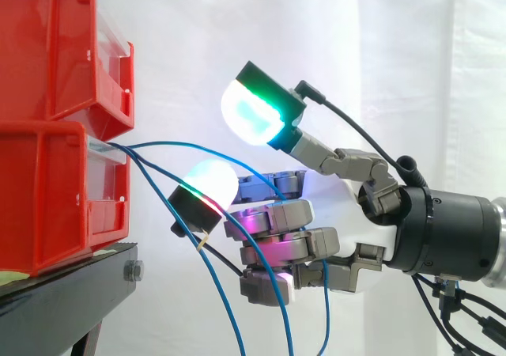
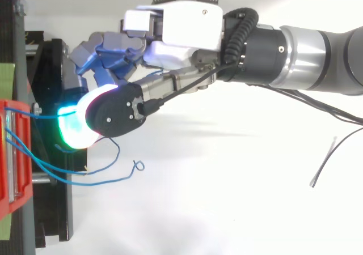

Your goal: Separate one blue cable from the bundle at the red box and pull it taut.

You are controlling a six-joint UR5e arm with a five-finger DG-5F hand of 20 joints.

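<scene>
Side view has the blue cables (image 1: pixel 198 147) leaving the lower red box (image 1: pixel 47 198), at nine o'clock of the hand (image 1: pixel 277 237), and sagging toward six o'clock. They look thin, light, limp and probably slick, so one is best taken a little out from the box, where they fan apart. The hand reaches in level from three o'clock, in among them; whether it has hold of any cannot be told.

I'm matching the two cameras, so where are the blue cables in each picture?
Side view: blue cables fan right and down from the red bin, past the hand.
Top view: blue cables trail right from the red bin at the left edge.
Shared landmark: the red bin.
</scene>
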